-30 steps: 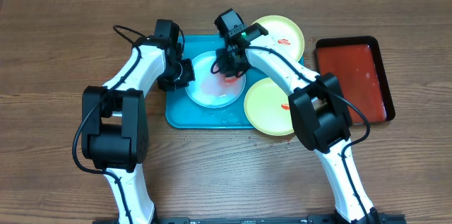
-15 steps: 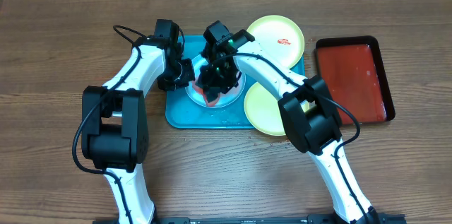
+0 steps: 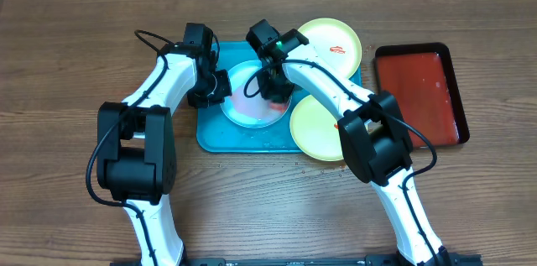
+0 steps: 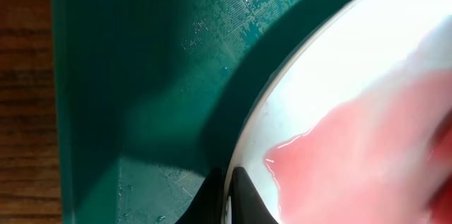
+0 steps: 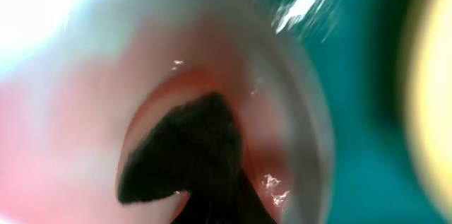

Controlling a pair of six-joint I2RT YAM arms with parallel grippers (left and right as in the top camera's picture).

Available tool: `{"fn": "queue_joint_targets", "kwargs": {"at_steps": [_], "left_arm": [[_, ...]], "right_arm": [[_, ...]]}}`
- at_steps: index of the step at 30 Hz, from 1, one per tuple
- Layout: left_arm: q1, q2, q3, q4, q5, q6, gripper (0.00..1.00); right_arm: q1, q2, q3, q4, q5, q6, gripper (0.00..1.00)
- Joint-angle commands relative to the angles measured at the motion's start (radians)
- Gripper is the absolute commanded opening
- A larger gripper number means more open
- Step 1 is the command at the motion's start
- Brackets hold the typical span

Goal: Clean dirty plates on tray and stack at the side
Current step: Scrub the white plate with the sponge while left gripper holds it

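The pale blue-white plate [image 3: 243, 108] lies on the teal tray [image 3: 215, 137], with a pink wet smear across it. My left gripper [image 3: 215, 88] is shut on the plate's left rim, and the left wrist view shows its fingers [image 4: 227, 197] pinching that rim [image 4: 332, 54]. My right gripper [image 3: 273, 90] is over the plate's right part, shut on a dark sponge with a reddish edge [image 5: 185, 155] that presses on the plate [image 5: 63, 61]. One yellow-green plate [image 3: 323, 38] with a red smear lies at the tray's far right corner. Another yellow-green plate [image 3: 315, 132] lies at its near right corner.
A smaller dark red tray with a black rim [image 3: 419, 94] lies on the wooden table right of the plates. Water drops speckle the teal tray floor [image 4: 134, 75]. The right arm crosses over the nearer yellow-green plate.
My right gripper swept with the sponge from the plate's right side to its lower left, then back to the right. The left gripper kept hold of the rim.
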Motion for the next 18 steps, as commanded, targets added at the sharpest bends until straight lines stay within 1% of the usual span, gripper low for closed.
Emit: {"fn": "queue_joint_targets", "kwargs": {"at_steps": [1, 3, 4, 5, 8, 9, 12, 14, 18], "left_arm": [[-0.006, 0.053, -0.039, -0.016, -0.033, 0.005, 0.04], [-0.006, 0.053, -0.039, -0.016, -0.033, 0.005, 0.04], [-0.006, 0.053, -0.039, -0.016, -0.033, 0.005, 0.04], [-0.006, 0.053, -0.039, -0.016, -0.033, 0.005, 0.04], [-0.006, 0.053, -0.039, -0.016, -0.033, 0.005, 0.04], [-0.006, 0.053, -0.039, -0.016, -0.033, 0.005, 0.04], [-0.006, 0.053, -0.039, -0.016, -0.033, 0.005, 0.04], [-0.006, 0.053, -0.039, -0.016, -0.033, 0.005, 0.04], [-0.006, 0.053, -0.039, -0.016, -0.033, 0.005, 0.04]], "right_arm": [[-0.011, 0.03, -0.023, 0.091, 0.138, -0.001, 0.04], [-0.004, 0.041, -0.023, 0.14, 0.062, -0.001, 0.04], [0.001, 0.049, -0.024, 0.174, -0.04, -0.001, 0.04], [0.001, 0.053, -0.024, 0.185, -0.078, -0.002, 0.04], [0.006, 0.069, -0.024, 0.23, -0.353, -0.005, 0.04], [0.01, 0.072, -0.024, 0.235, -0.411, -0.005, 0.04], [0.022, 0.075, -0.024, 0.217, -0.511, -0.009, 0.04], [0.027, 0.074, -0.023, 0.184, -0.528, -0.013, 0.04], [0.016, 0.073, -0.019, 0.064, -0.536, -0.015, 0.04]]}}
